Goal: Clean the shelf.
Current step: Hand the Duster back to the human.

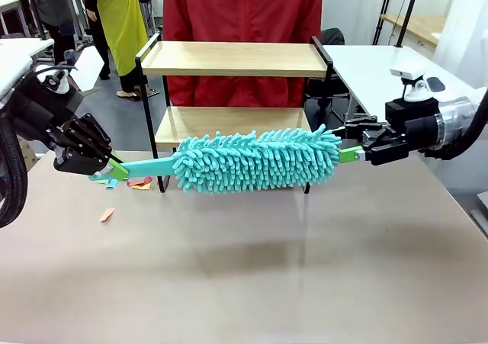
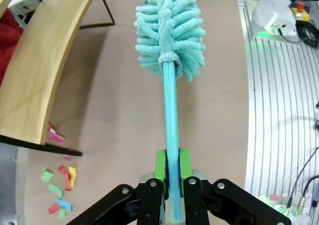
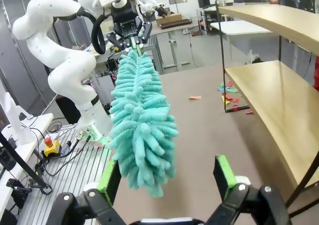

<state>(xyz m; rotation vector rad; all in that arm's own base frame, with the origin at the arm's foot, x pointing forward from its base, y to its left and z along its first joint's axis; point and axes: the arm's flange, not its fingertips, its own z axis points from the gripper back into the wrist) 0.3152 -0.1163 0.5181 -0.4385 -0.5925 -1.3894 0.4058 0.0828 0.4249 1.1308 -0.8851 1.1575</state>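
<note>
Turquoise fluffy microfibre duster point(image 1: 255, 159) hangs level before the small two-tier wooden shelf with black frame point(image 1: 235, 59), its handle clamped in the left gripper point(image 2: 169, 171). The right gripper point(image 3: 167, 177) gapes wide around its tip. Closing there could crush fibres; the tip itself seems hidden. Coloured paper scraps point(image 2: 60, 187) litter the table.

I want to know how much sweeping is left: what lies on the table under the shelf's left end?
Small coloured paper scraps lie beside the two-tier wooden shelf. The fluffy teal duster hides the table behind it.

Duster point(image 1: 255, 159) blocks shelf point(image 1: 233, 58) front; table point(image 1: 244, 268) nr robot free.
</note>
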